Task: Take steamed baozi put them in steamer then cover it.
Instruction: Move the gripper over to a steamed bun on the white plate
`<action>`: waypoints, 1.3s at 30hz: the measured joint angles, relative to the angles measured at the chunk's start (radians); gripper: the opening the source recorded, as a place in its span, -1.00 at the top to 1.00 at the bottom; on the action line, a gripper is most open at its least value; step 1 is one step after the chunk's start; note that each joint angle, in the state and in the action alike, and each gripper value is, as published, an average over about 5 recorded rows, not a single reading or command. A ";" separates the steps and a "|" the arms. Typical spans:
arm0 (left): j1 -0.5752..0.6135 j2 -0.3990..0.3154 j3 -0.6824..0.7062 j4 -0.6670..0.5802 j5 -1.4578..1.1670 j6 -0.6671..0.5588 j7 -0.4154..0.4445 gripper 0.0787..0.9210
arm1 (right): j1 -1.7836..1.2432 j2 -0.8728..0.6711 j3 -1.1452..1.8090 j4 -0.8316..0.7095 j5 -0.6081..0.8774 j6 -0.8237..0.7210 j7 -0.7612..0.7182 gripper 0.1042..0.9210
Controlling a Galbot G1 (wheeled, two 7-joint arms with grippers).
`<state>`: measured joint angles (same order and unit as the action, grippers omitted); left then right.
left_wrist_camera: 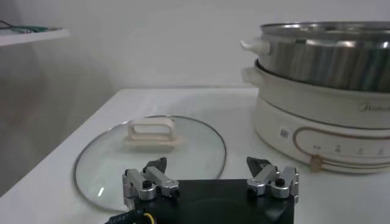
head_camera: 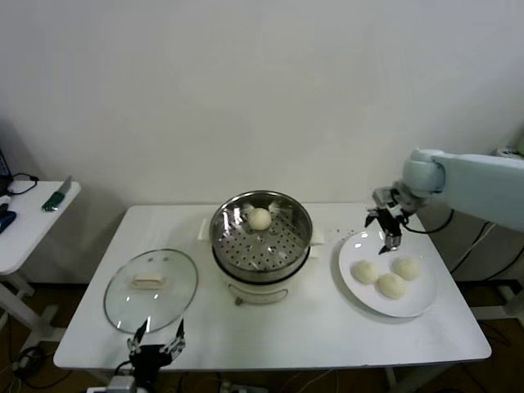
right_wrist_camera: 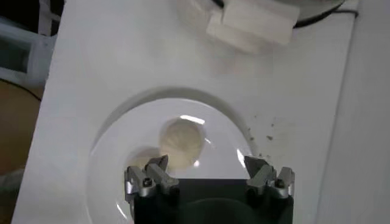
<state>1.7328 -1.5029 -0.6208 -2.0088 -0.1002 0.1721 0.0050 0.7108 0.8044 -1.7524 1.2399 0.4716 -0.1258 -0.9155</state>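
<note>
The steamer [head_camera: 221, 214], a shiny perforated basket on a white pot base [left_wrist_camera: 323, 122], stands mid-table with one baozi [head_camera: 259, 219] inside. Three more baozi [head_camera: 390, 285] lie on a white plate [head_camera: 417, 304] to its right. My right gripper [head_camera: 390, 237] hangs open over the plate's far left rim; in the right wrist view one baozi [right_wrist_camera: 181, 141] lies just ahead of its empty fingers [right_wrist_camera: 207, 163]. The glass cover [head_camera: 151, 289] with its cream handle [left_wrist_camera: 152, 135] lies flat left of the steamer. My left gripper [head_camera: 157, 337] is open and empty at the table's front edge, just before the cover [left_wrist_camera: 152, 155].
A small white side table [head_camera: 33, 217] stands to the left with a green-handled tool [head_camera: 57, 196] on it. The wall runs close behind the work table. The pot's white side handle [right_wrist_camera: 250, 27] juts toward the plate.
</note>
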 measured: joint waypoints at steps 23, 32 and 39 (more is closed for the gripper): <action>0.016 -0.010 -0.010 0.013 0.008 -0.009 -0.006 -0.77 | -0.345 0.031 0.262 -0.168 -0.129 -0.087 0.033 -0.76; 0.016 -0.010 -0.013 0.012 0.008 -0.010 -0.007 -0.77 | -0.399 0.043 0.308 -0.208 -0.151 -0.092 0.033 -0.69; 0.015 -0.010 -0.012 0.012 0.008 -0.009 -0.007 -0.77 | -0.418 0.049 0.334 -0.225 -0.158 -0.087 0.035 -0.51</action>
<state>1.7474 -1.5134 -0.6332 -1.9973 -0.0920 0.1628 -0.0021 0.2929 0.8534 -1.4185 1.0149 0.3136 -0.2129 -0.8804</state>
